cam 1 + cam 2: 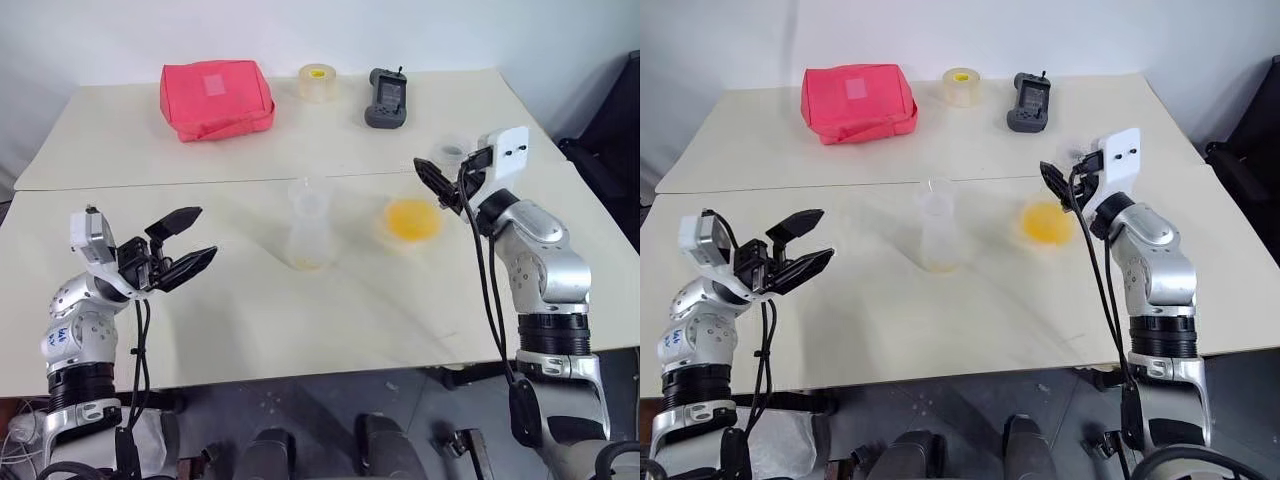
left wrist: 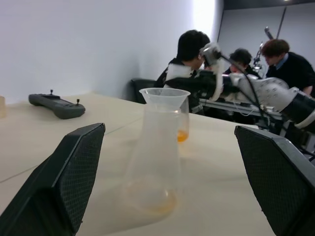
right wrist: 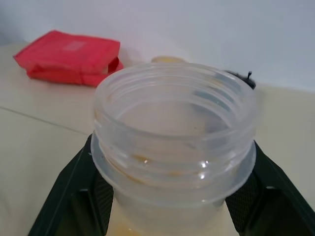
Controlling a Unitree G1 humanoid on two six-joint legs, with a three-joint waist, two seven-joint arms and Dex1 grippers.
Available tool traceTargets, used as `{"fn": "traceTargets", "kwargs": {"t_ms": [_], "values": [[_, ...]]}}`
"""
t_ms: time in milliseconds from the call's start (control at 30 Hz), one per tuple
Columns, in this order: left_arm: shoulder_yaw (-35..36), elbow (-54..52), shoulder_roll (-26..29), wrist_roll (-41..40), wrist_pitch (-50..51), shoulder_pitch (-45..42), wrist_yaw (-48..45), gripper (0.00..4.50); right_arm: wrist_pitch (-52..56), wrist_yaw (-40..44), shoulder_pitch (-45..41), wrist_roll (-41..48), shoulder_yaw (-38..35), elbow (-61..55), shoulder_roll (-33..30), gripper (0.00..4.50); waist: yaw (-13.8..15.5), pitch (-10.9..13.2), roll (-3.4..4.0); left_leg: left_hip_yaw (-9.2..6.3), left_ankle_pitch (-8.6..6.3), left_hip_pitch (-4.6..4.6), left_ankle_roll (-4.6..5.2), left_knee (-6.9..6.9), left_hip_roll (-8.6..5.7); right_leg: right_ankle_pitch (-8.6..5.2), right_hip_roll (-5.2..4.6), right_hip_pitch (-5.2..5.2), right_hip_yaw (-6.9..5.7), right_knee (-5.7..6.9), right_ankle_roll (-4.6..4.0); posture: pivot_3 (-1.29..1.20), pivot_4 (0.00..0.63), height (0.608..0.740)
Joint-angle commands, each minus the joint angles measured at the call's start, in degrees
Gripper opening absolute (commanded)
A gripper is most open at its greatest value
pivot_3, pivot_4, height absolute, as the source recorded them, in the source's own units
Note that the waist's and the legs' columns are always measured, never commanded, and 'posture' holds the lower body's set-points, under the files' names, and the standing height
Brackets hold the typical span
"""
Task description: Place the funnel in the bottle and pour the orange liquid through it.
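Observation:
The clear flask-shaped bottle (image 1: 309, 238) stands upright mid-table with the small clear funnel (image 1: 308, 190) seated in its neck and a thin orange trace in its base (image 2: 150, 199). To its right, my right gripper (image 1: 440, 178) is shut on the threaded neck of a clear jar (image 3: 174, 142). The orange liquid (image 1: 412, 220) lies in that jar's bottom. I cannot tell whether the jar is off the table. My left gripper (image 1: 188, 248) is open and empty, left of the bottle and apart from it.
At the back of the table lie a red pouch (image 1: 215, 98), a tape roll (image 1: 318, 82) and a black handheld controller (image 1: 386, 98). A seam joins the two tabletops behind the bottle. People (image 2: 275, 54) stand beyond the table's right side.

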Motion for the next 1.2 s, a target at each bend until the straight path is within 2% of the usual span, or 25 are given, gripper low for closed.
{"fn": "traceTargets", "kwargs": {"t_ms": [33, 267, 467, 767, 933, 1033, 1200], "values": [[1.3, -1.6, 0.6, -1.4, -0.6, 0.1, 0.3, 4.50, 4.5, -3.4, -0.1, -2.2, 2.2, -12.1, -1.6, 2.46, 0.0, 0.0, 0.00, 0.00, 0.00, 0.00, 0.00, 0.00, 0.00, 0.00, 0.00, 0.00, 0.00, -0.01, 0.00, 0.00, 0.150, 0.740], [-0.6, -0.4, -1.1, -1.2, -1.5, -2.2, -1.5, 4.50, 12.0, -5.2, -3.1, -9.2, 10.0, -22.9, -5.7, 2.46, 0.1, 0.0, 0.00, 0.01, 0.00, -0.01, 0.00, 0.00, -0.05, 0.00, 0.00, -0.01, 0.02, 0.00, 0.00, 0.00, 0.150, 0.740], [-4.0, 5.6, -1.2, 1.9, -3.7, -5.5, -5.7, 4.50, 10.3, -5.6, -4.0, -17.4, 16.5, -24.9, -8.0, 2.46, 0.1, 0.0, 0.00, 0.01, 0.00, -0.01, 0.01, -0.01, -0.13, 0.00, 0.03, 0.00, 0.01, -0.01, 0.00, 0.00, 0.150, 0.740], [-7.4, 13.8, 1.0, 7.1, -7.0, -8.8, -8.0, 4.50, 8.6, -4.4, -4.9, -27.5, 24.3, -28.2, -8.1, 2.46, -0.1, 0.0, 0.00, 0.07, 0.00, -0.08, 0.00, -0.07, -0.23, 0.00, 0.10, -0.14, 0.03, 0.01, 0.00, 0.00, 0.150, 0.740], [-8.3, 17.5, 1.0, 8.9, -9.9, -11.3, -9.9, 4.50, 6.0, -4.1, -5.9, -32.9, 28.9, -26.1, -6.4, 2.46, 0.0, 0.0, 0.00, 0.08, 0.00, -0.08, 0.00, -0.05, -0.25, 0.00, 0.08, -0.14, 0.02, 0.01, 0.00, 0.00, 0.150, 0.740], [-8.6, 19.0, 0.7, 9.4, -10.9, -12.6, -10.4, 4.50, 3.0, -3.1, -9.1, -38.3, 32.1, -21.1, -7.6, 2.46, 0.0, 0.0, -0.01, 0.08, 0.00, -0.08, 0.00, -0.04, -0.28, 0.00, 0.07, -0.14, 0.02, 0.03, 0.00, 0.00, 0.150, 0.740], [-9.2, 19.8, 0.5, 9.9, -12.6, -13.6, -10.9, 4.50, -3.0, -3.4, -11.6, -43.1, 32.7, -15.2, -7.4, 2.46, -0.1, 0.0, -0.01, 0.07, 0.00, -0.09, 0.00, -0.05, -0.28, 0.00, 0.07, -0.15, 0.00, 0.05, 0.00, 0.00, 0.150, 0.740]]}}
